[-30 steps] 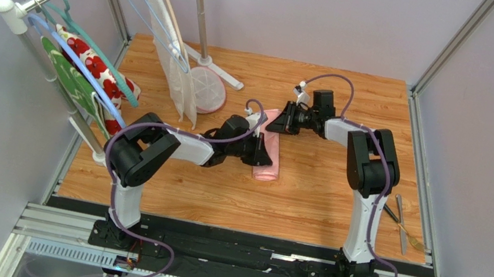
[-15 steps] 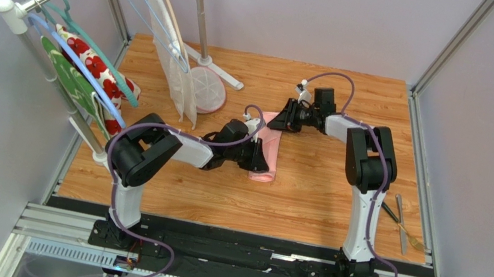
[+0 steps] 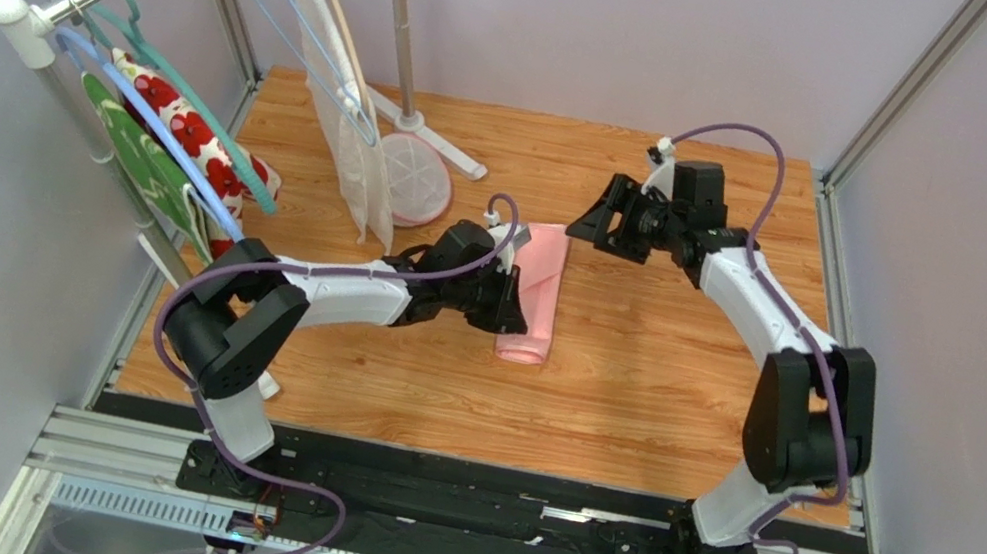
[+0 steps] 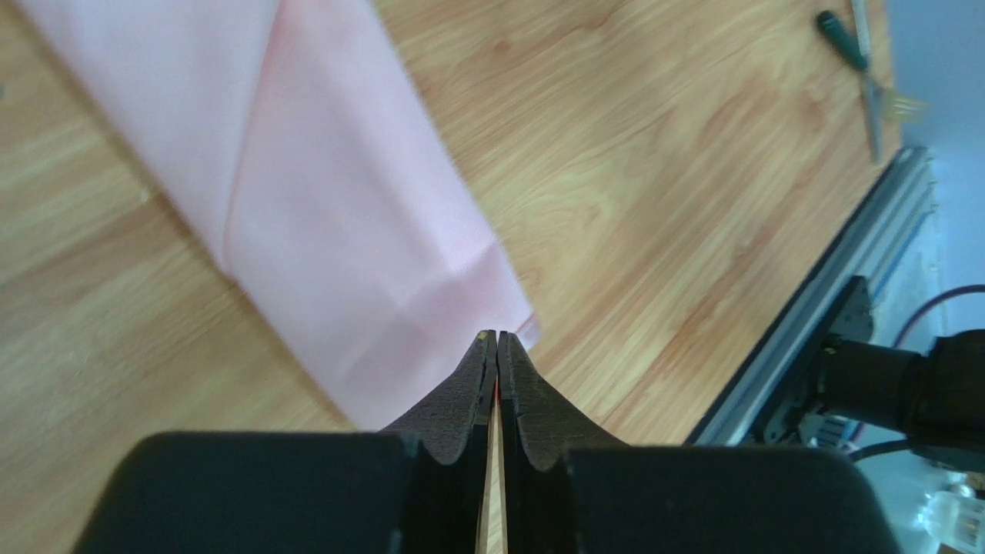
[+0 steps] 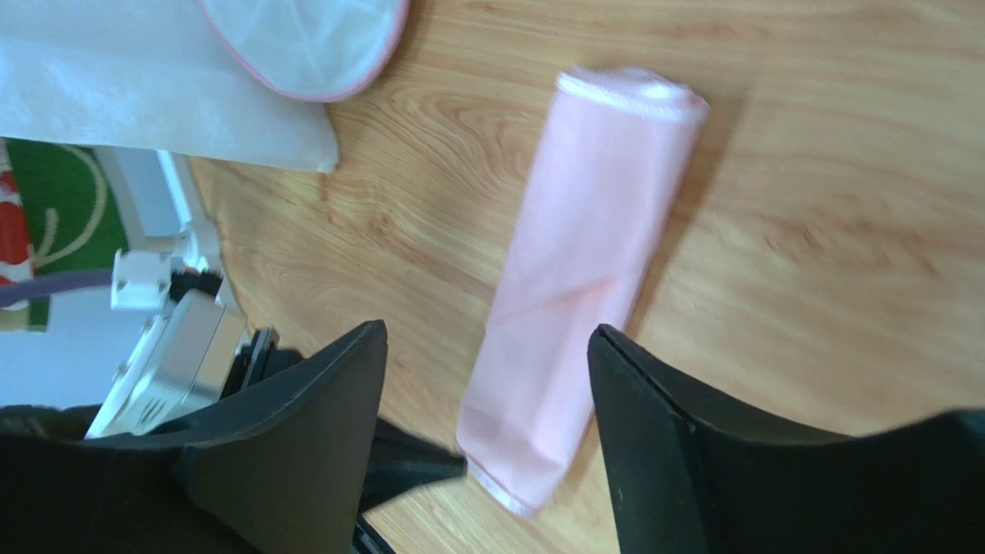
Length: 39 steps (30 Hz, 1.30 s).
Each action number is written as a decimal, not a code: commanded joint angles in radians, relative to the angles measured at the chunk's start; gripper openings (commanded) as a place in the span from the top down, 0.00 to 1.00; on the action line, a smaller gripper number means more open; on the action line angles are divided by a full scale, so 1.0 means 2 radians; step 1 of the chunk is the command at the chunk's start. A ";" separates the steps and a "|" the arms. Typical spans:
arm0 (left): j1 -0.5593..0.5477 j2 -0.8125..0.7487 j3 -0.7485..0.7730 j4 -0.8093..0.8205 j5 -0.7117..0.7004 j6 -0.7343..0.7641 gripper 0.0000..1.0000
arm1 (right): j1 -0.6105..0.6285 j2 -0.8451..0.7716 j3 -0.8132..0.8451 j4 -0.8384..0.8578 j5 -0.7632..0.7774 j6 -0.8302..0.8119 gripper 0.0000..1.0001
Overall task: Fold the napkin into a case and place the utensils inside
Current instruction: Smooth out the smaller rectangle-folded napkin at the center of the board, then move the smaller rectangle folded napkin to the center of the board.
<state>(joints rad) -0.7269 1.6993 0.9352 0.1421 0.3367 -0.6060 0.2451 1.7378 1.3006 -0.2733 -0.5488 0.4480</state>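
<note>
Left gripper (image 4: pixel 497 338): jaws clenched, tips at near corner of napkin (image 3: pixel 539 290); cloth possibly pinched, view too tight to tell.
Right gripper (image 5: pixel 486 331): jaws released, spread wide, near napkin's far end, apart from it.
Napkin: folded narrow strip, flat on tabletop (image 3: pixel 649 381), lying between both jaws.
Utensils (image 4: pixel 869 87): well beyond left jaws, at tabletop edge by rail (image 4: pixel 809 335).
Round pink-rimmed mesh piece (image 3: pixel 413 179) and hanging white mesh panel (image 3: pixel 341 98): off to side of left jaws, clear of napkin.
</note>
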 commanded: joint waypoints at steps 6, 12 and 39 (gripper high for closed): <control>-0.002 -0.090 -0.068 -0.070 -0.100 0.032 0.97 | -0.001 -0.149 -0.124 -0.161 0.149 -0.006 0.72; -0.003 -0.132 -0.110 -0.067 -0.126 0.016 0.97 | -0.001 -0.234 -0.195 -0.185 0.165 -0.011 0.74; -0.057 0.318 0.461 -0.197 -0.026 -0.018 1.00 | -0.016 -0.402 -0.176 -0.258 0.310 0.038 0.45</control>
<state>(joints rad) -0.8566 2.2051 1.5761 -0.2134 0.2077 -0.6300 0.2314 0.9295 0.8963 -0.7631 0.0101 0.5110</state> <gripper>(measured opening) 0.007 0.534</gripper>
